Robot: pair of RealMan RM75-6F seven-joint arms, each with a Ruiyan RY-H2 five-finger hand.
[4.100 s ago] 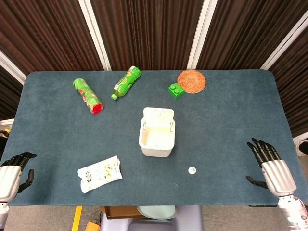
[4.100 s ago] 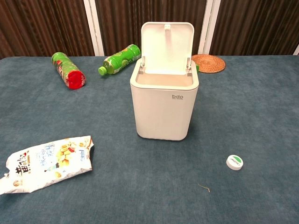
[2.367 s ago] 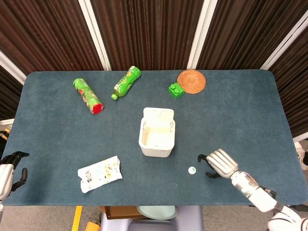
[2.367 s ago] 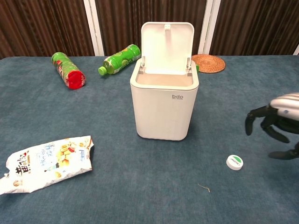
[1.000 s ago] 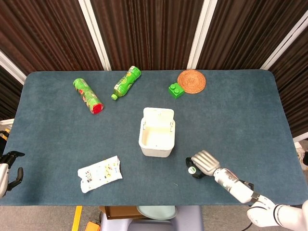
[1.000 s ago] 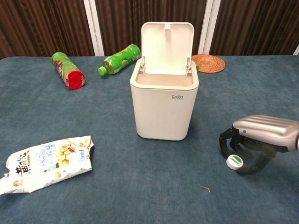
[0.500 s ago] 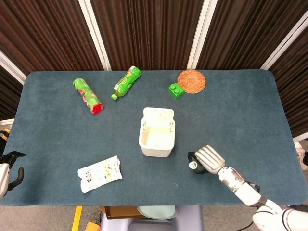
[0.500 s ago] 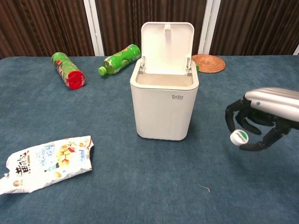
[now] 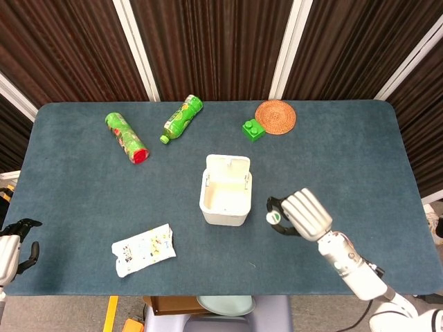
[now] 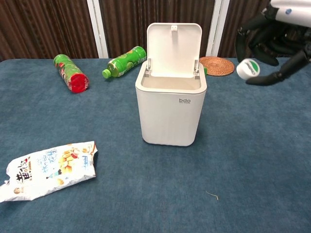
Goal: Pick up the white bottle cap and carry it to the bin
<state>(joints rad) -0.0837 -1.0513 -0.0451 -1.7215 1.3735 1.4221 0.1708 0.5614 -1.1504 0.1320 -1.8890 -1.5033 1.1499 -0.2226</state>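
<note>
the right hand [image 10: 274,29] holds the small round white bottle cap with a green mark [image 10: 248,68] pinched between its dark fingers [image 10: 266,79], lifted clear of the blue carpeted surface [image 10: 252,160]. just left of the fingertips and lower stands the white plastic bin with its hinged lid raised [image 10: 171,104]; cap and bin are apart. in the head view the cap [image 9: 274,218] sits at the fingers' left edge, beside the bin [image 9: 225,191]. the left hand [image 9: 10,251] hangs at the surface's left edge, fingers curled, nothing visibly in them.
</note>
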